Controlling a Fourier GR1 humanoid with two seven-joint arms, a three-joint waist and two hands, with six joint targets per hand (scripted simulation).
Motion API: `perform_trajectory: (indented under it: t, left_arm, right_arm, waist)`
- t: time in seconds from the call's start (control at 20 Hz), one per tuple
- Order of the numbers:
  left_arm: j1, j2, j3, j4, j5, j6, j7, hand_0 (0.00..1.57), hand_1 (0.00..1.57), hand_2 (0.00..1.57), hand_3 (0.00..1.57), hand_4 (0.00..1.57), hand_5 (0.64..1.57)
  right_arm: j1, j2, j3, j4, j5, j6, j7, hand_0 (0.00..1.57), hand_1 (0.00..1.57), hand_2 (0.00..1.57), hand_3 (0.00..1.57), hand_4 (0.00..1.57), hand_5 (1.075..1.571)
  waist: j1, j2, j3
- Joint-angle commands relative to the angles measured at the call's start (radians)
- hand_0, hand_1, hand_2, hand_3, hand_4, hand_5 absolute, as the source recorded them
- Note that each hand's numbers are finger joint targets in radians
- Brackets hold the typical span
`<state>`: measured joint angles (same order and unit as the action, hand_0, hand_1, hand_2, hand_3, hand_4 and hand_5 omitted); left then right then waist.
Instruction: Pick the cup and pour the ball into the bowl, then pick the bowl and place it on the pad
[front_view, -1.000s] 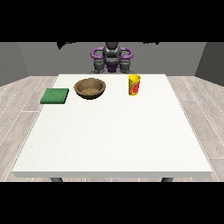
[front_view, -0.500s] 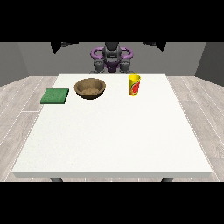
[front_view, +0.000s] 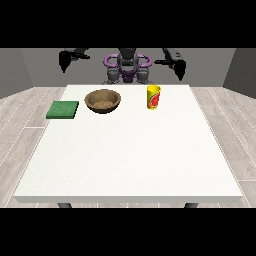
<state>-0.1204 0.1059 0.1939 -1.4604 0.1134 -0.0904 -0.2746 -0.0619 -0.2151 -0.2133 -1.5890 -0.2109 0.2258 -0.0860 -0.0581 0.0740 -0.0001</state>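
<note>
Nearest us, the wide white table (front_view: 125, 165) is bare, so we look further back. Compared with a second ago, we see no change on the table: the green pad (front_view: 63, 109), the brown wooden bowl (front_view: 102, 100) and the yellow cup (front_view: 153, 96) all sit where they sat, in a row along the far part of the table. The pad is at the view's left, the bowl just beside it, the cup apart to the right, standing upright. The ball we cannot see from here; presumably it is inside the cup.

Further back, both hands hang raised at the robot's sides, lower than before, well apart from everything. The hand at the view's right (front_view: 180, 68) points downward behind the cup; whether its fingers are apart or together we cannot tell. Same for the hand at the view's left (front_view: 64, 61).

So, in our judgement, the task has not begun: first comes the reach to the cup. Nothing stands between cup and bowl, so the pour looks unobstructed.
</note>
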Motion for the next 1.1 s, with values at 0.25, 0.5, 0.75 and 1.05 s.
perform_trajectory:
  t: [0.25,0.5,0.75,1.05]
  left_arm:
    - [-0.084,-0.075,0.001,0.331,-0.103,0.108,-0.314,0.00,0.00,0.00,0.00,0.00,1.523]
    - [-0.172,-0.062,0.032,0.521,-0.105,0.122,-0.481,0.00,0.00,0.00,0.00,0.00,1.518]
    - [-0.244,-0.075,0.017,0.661,-0.119,0.158,-0.514,0.00,0.00,0.00,0.00,0.00,1.520]
    - [-0.360,-0.036,0.089,0.826,-0.077,0.155,-0.639,0.00,0.00,0.00,0.00,0.00,1.523]
  right_arm:
    - [-0.053,-0.057,-0.034,0.031,-0.025,0.078,-0.055,0.00,0.00,0.00,0.00,0.00,1.570]
    - [-0.067,-0.022,-0.034,0.090,0.000,0.063,-0.138,0.00,0.00,0.00,0.00,0.00,1.570]
    - [-0.067,-0.014,-0.021,0.174,0.044,0.069,-0.190,0.00,0.00,0.00,0.00,0.00,1.571]
    - [-0.108,0.004,0.005,0.117,0.040,0.064,-0.191,0.00,0.00,0.00,0.00,0.00,1.571]
  waist:
    - [-0.064,0.099,-0.0004]
    - [-0.058,0.148,-0.0004]
    - [-0.040,0.110,-0.0002]
    - [-0.099,0.202,-0.0009]
